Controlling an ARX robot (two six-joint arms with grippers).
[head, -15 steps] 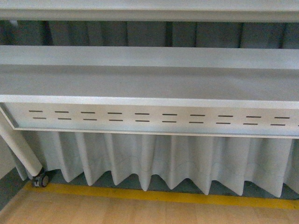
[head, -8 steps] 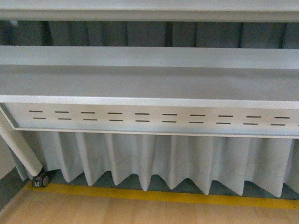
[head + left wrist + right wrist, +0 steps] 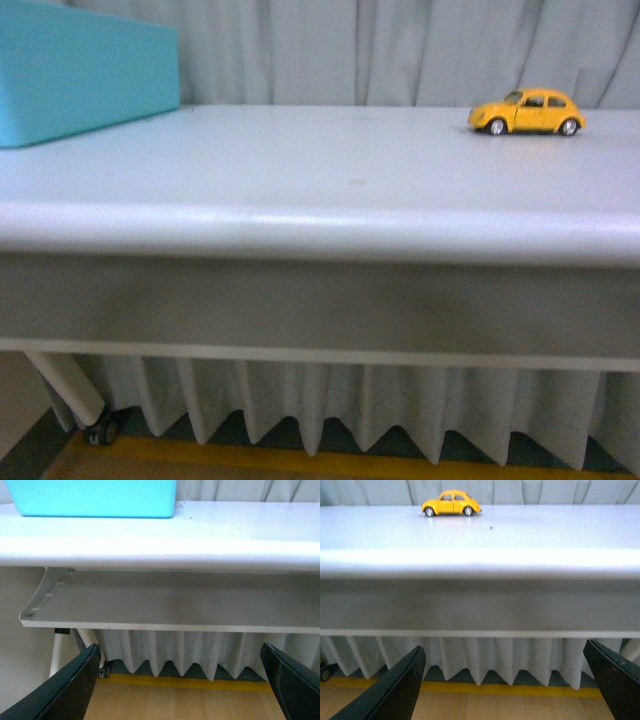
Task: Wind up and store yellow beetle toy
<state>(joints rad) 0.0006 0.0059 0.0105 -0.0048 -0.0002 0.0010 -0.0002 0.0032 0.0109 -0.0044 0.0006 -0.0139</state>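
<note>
On the worktop (image 3: 300,160), far to the right and near its back edge, you have the yellow beetle toy (image 3: 527,112). It stands on its wheels, side-on to the front camera. A grey curtain (image 3: 400,50) hangs just behind it. A teal box (image 3: 80,65) sits at the far left of the same worktop, well apart from the toy.

Your left claw (image 3: 180,649) has its dark fingers (image 3: 70,685) spread wide with nothing held. It sits below worktop level, facing the front edge. Its camera shows the teal box up on the surface and a shelf (image 3: 165,600) under the worktop.

Your right claw (image 3: 504,647) is also spread wide with nothing held, low in front of the worktop edge. The toy is across the surface from it, well apart.

Under the worktop you can see the pleated hem of the curtain, a castor (image 3: 100,432) on a white leg, and a yellow line (image 3: 300,462) on the floor.
</note>
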